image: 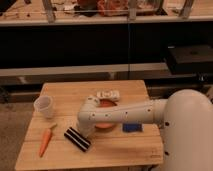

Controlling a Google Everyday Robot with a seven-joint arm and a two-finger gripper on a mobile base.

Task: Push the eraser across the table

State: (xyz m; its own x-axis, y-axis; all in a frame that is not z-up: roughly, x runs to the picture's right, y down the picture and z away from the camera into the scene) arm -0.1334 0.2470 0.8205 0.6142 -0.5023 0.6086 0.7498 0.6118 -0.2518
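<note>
The eraser (77, 138), a black oblong block with thin pale stripes, lies at an angle on the front left part of the light wooden table (67, 92). My gripper (84, 131) sits at the end of the white arm, right at the eraser's upper right side, apparently touching it. The arm reaches in from the right across the tabletop.
An orange carrot (45, 140) lies left of the eraser. A pale cup (44, 106) stands at the left edge. An orange-red bowl (105, 115) is partly under the arm, a small white item (108, 94) behind it, a flat blue rectangle (132, 128) to the right. Dark shelving (100, 45) runs behind.
</note>
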